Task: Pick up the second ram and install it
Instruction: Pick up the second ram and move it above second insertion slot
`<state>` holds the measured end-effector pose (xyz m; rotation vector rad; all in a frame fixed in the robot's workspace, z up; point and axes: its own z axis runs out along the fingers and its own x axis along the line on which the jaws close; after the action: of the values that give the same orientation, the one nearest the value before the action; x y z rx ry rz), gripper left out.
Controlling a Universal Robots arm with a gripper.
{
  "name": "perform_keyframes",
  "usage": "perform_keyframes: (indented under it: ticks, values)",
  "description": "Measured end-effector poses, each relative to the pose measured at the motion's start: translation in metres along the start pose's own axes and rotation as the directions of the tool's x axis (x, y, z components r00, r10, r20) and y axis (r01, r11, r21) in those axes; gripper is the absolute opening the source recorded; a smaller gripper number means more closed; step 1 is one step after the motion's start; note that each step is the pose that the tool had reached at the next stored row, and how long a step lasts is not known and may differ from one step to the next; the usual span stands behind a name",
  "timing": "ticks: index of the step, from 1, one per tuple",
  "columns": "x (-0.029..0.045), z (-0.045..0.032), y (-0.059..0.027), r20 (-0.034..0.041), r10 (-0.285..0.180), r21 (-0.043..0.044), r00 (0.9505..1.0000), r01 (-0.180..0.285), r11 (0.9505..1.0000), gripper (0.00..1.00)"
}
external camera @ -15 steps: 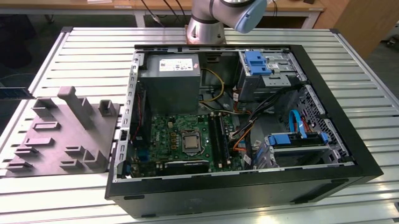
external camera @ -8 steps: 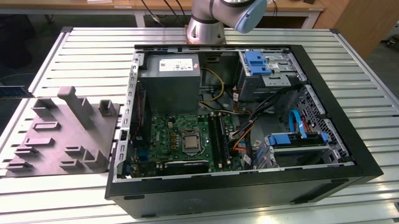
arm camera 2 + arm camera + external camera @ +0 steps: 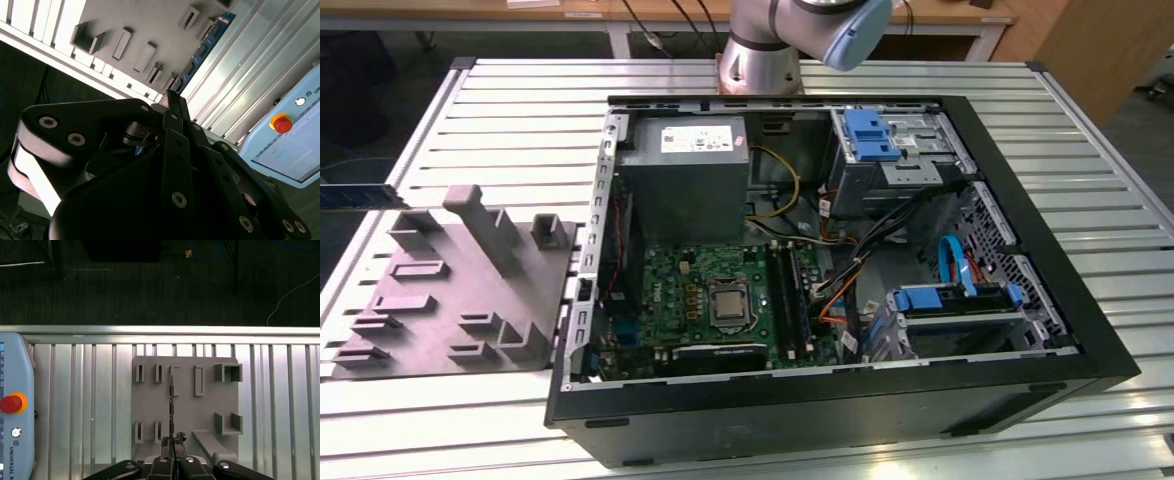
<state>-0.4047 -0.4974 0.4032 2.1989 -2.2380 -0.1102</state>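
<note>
- At the exterior view's left edge, the second ram (image 3: 350,195) hangs level above the table (image 3: 520,110), up by the tall posts of the grey holder block (image 3: 440,300), and it looks clear of them.
- In both wrist views you find the pincer (image 3: 172,100) (image 3: 172,442) closed tight on one short end of the stick (image 3: 202,47) (image 3: 171,400). The rest juts out past the fingertips, blue board and dark chips showing.
- That end grip likely leaves the long contact edge and most of the board free, which suits a part that must be pressed into a narrow slot.
- In the first wrist view the stick sits edge-on over the block (image 3: 205,410), in line with its rows of slots, which are shaped to stand parts upright for an easy grasp.
- Further right in the exterior view stands the open computer case (image 3: 854,400), laid on its side so the motherboard (image 3: 680,290) faces up.
- The long memory slots (image 3: 781,285) run beside the processor socket. You cannot tell from here whether any is filled.
- The stick is well apart from those slots, so seating is not yet done.
</note>
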Motion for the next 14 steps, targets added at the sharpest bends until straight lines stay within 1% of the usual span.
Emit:
perform_keyframes:
  ticks: [6,14]
  values:
    - [-0.0003,-0.0009,-0.0167,0.0,0.0,-0.0001,1.0,0.0,1.0,0.12]
    - [-0.0008,-0.0022,-0.0444,0.0,0.0,-0.0006,1.0,0.0,1.0,0.12]
